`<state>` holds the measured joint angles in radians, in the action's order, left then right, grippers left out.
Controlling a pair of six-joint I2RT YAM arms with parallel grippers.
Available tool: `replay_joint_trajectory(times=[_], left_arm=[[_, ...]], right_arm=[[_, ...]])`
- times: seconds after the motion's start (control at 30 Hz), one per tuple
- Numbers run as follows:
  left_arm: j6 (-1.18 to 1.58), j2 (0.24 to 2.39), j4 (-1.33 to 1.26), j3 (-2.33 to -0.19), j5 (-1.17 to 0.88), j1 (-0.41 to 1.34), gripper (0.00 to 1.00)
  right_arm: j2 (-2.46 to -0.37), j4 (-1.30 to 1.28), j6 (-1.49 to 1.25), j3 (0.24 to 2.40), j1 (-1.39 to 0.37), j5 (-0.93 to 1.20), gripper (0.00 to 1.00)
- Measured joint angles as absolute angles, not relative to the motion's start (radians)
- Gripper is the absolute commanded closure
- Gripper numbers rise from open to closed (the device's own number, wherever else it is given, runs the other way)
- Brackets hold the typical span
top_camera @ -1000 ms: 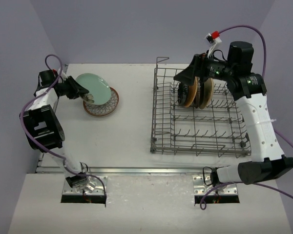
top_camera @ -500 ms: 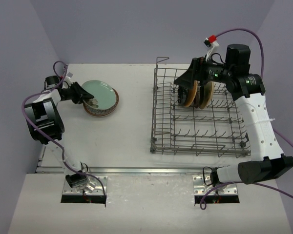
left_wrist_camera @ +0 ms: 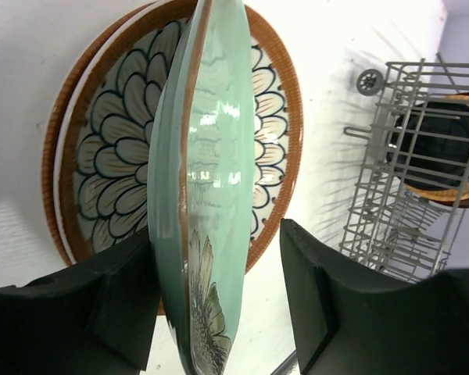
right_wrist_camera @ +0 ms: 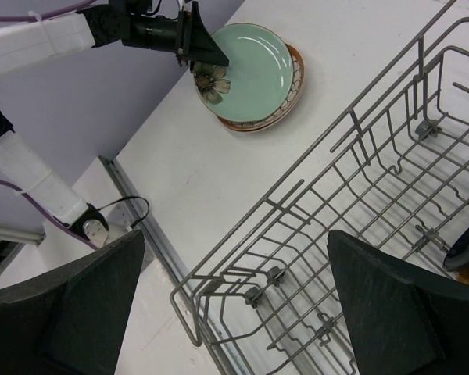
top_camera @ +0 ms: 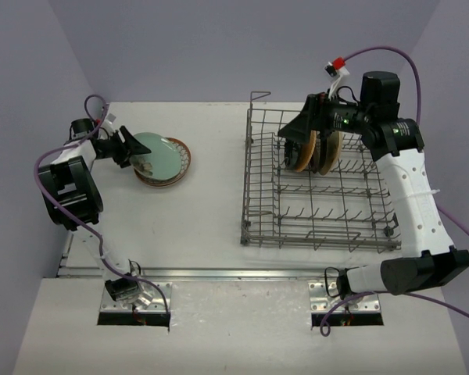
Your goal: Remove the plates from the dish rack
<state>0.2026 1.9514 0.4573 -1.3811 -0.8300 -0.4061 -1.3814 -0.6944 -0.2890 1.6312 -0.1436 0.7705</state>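
On the table (top_camera: 211,226), the dish rack (top_camera: 320,245) is seen at the right, with several plates (top_camera: 313,152) left standing on edge in its far rows; the right gripper (right_wrist_camera: 234,305) is held wide open and empty just above them; at the far left, the pale green plate (top_camera: 162,152) is laid on the patterned plate (left_wrist_camera: 117,172); its rim is straddled by the left gripper (top_camera: 131,151), whose jaws are parted, so the grip is judged released; a placing step is judged to be ending; next, the left fingers must be drawn clear without dragging the plate, and a standing plate pinched by its rim.
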Motion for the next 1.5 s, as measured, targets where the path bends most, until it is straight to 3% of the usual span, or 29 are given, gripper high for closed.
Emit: replay_joint_trajectory(times=[0.3,0.37,0.73,1.33,1.37,1.5], left_arm=[[0.105,1.928,0.549,-1.394,-0.570,-0.403,0.36],[0.085,1.913,0.558,-1.401,-0.507,-0.401,0.29],[0.023,1.856,0.550,-1.414,-0.248,-0.332,0.28],[0.019,1.859,0.543,-1.414,-0.316,-0.215,0.28],[0.019,1.859,0.543,-1.414,-0.319,-0.215,0.29],[0.019,1.858,0.538,-1.413,-0.317,-0.215,0.50]], right_arm=[[-1.406,-0.713,-0.287,1.631,-0.144,0.786,0.01],[-1.406,-0.715,-0.287,1.633,-0.144,0.786,0.01],[-1.406,-0.720,-0.274,1.639,-0.144,0.788,0.01],[-1.406,-0.744,-0.245,1.639,-0.144,0.770,0.01],[-1.406,-0.744,-0.243,1.639,-0.144,0.769,0.01],[-1.406,-0.744,-0.242,1.639,-0.144,0.766,0.01]])
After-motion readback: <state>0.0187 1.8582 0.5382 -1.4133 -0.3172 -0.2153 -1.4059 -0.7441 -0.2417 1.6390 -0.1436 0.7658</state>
